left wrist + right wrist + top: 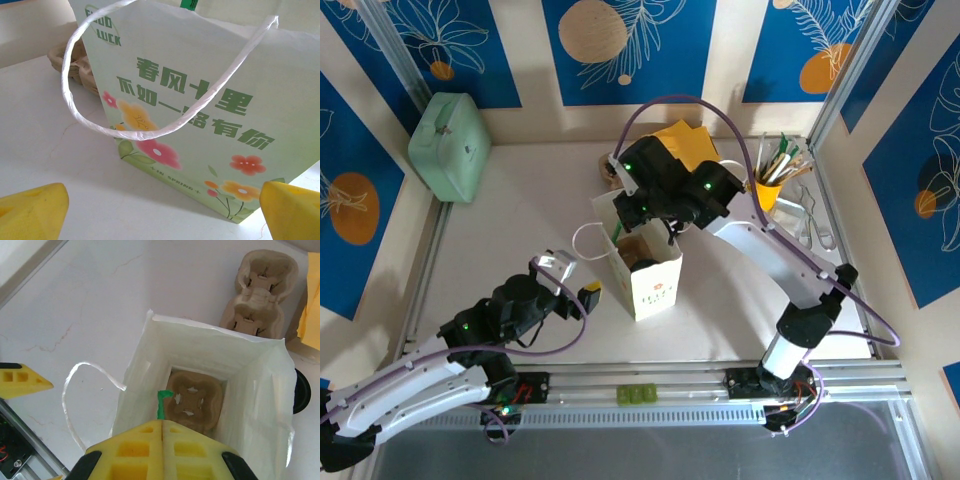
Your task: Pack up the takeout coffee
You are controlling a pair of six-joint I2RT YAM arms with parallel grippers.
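A flowered light-green paper bag (655, 285) stands open mid-table. A brown cup carrier (192, 400) lies on its floor. In the top view, a dark round shape (645, 266) sits in the bag's near half; it may be the takeout coffee's black lid, I cannot tell. My right gripper (162, 421) hangs over the bag's mouth, shut, with a thin green stick (162, 404) poking from its tips down into the bag. My left gripper (160, 215) hangs above the table facing the bag's printed side (200, 100), open with nothing between its pads.
The bag's white handle (70, 95) loops out toward my left gripper. A second brown carrier (260, 290) lies behind the bag, beside yellow napkins (685, 140). A yellow cup of straws (770, 190) stands back right, and a green box (450, 135) back left. A black round thing (300, 390) sits by the bag's right wall.
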